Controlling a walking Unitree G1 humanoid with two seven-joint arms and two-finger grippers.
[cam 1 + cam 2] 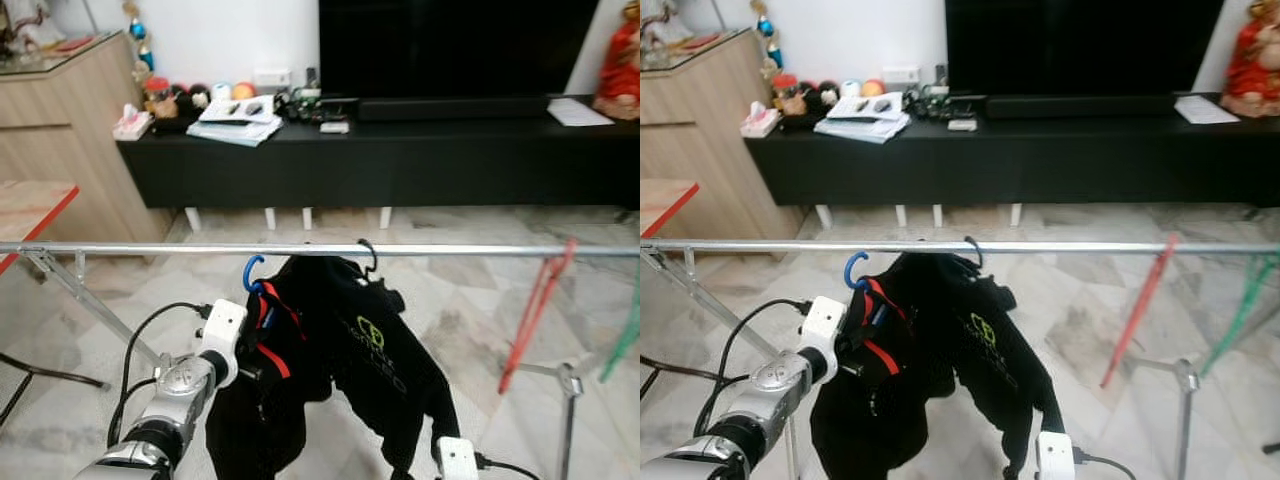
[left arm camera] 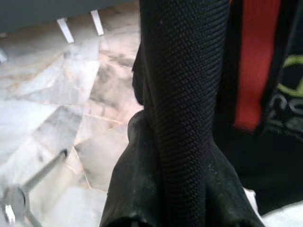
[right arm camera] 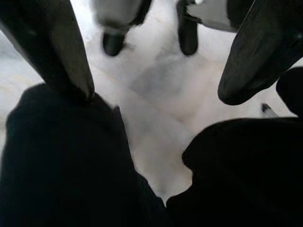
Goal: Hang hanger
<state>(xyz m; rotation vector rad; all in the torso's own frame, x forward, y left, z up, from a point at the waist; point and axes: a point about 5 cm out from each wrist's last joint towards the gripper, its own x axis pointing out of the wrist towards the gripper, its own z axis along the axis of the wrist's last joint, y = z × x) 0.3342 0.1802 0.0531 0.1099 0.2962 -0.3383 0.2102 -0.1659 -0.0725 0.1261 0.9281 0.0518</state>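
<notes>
The left gripper (image 1: 262,322) is buried against the black clothes (image 1: 340,350), its fingers pinched shut on a strip of the dark cloth. In the left wrist view, one textured black strip of cloth runs up the frame with a red stripe of cloth beside it, blurred. The right gripper (image 3: 156,71) sits low below the rail (image 1: 450,250), cut off at the frame edge in the head views; its wrist view shows the two fingers spread wide apart over black fabric, gripping nothing, marble floor (image 3: 156,109) between them.

The blue hanger (image 1: 252,272) has its hook just under the rail, at the left shoulder of the clothes; whether it touches the rail is hard to say. A black hook (image 1: 369,256) is over the rail, right of the blue one. Further right along the rail, a red hanger (image 1: 535,305) dangles, and a green hanger (image 1: 625,335) sits at the edge.
</notes>
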